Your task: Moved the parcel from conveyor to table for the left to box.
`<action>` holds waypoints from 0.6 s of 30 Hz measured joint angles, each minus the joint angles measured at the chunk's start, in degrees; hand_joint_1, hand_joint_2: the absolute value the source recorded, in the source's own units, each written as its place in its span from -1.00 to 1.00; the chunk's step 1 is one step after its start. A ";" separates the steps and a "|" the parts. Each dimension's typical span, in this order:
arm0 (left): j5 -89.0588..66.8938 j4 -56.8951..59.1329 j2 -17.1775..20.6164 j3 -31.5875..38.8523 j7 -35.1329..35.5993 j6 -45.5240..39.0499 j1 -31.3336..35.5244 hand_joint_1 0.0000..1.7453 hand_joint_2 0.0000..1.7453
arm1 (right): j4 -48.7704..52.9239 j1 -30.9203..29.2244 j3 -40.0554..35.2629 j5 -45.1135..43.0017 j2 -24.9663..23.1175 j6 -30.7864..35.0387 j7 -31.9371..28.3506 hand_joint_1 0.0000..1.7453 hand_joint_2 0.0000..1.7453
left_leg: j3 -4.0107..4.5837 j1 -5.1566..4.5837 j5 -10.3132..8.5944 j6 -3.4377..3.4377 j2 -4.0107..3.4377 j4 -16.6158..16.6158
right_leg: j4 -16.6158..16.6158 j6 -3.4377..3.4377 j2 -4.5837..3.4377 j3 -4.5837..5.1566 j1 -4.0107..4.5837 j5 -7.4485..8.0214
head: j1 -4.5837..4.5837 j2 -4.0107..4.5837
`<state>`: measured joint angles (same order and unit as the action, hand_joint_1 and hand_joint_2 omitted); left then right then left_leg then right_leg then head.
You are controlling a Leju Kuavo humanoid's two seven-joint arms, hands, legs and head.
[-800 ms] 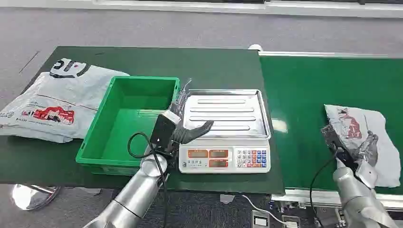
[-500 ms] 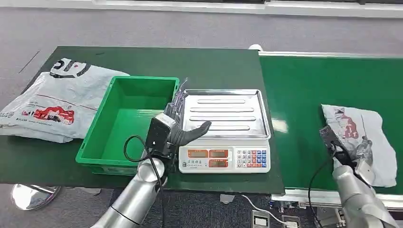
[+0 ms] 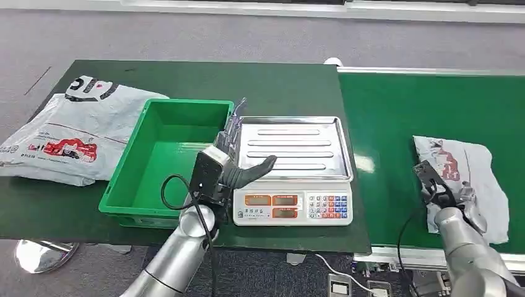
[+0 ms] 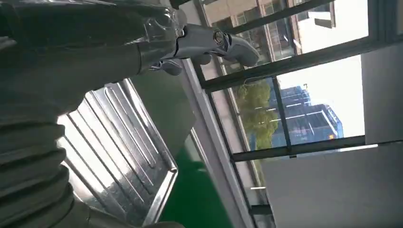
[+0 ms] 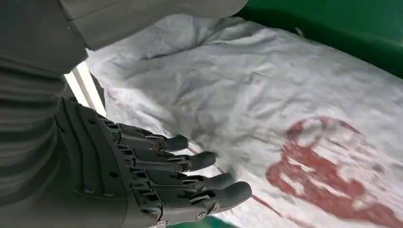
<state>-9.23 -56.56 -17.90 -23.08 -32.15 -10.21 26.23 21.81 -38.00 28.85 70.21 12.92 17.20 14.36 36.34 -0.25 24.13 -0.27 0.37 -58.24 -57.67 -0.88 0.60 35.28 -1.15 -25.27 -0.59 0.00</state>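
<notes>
Right hand (image 3: 447,197) is shown low over the parcel (image 3: 472,176) on the conveyor (image 3: 427,111), palm down, its fingers (image 5: 190,161) extended side by side and slightly curled just above the crumpled white film, with nothing gripped. The parcel's red print lies just beyond the fingertips. Left hand (image 3: 238,162) is held upright between the bin (image 3: 167,154) and the scale (image 3: 294,170), fingers spread and empty, the thumb laid across the scale's steel tray.
</notes>
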 measured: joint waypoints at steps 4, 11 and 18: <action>-0.55 1.33 -0.87 0.00 -0.46 -0.02 0.39 -1.00 1.00 | -0.33 0.40 1.11 1.16 0.35 -0.94 0.88 -1.00 1.00 | -0.01 -0.01 0.02 0.03 -0.03 0.00 | 0.00 -0.01 -0.04 0.00 -0.02 -0.01 | 0.00 0.00; -0.98 2.80 -1.79 1.82 -1.03 0.52 0.76 -1.00 1.00 | -0.76 2.47 1.77 6.34 2.19 -5.99 4.61 -1.00 1.00 | 0.00 -0.02 0.03 0.05 0.00 0.00 | 0.01 -0.04 0.02 -0.01 -0.02 -0.02 | 0.00 0.00; -1.03 3.06 -1.81 3.61 -1.49 0.63 0.72 -1.00 1.00 | -0.81 2.96 2.69 7.61 2.95 -8.83 4.59 1.00 1.00 | 0.00 -0.02 0.03 0.05 -0.01 0.00 | 0.01 -0.04 0.02 -0.02 -0.02 -0.03 | 0.00 0.00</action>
<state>-10.25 -53.51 -19.71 -19.47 -33.64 -9.57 26.95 21.00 -35.04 31.54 77.81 15.87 8.37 18.95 36.34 -0.26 24.17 -0.22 0.36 -58.24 -57.66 -0.92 0.62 35.25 -1.17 -25.29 -0.59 0.00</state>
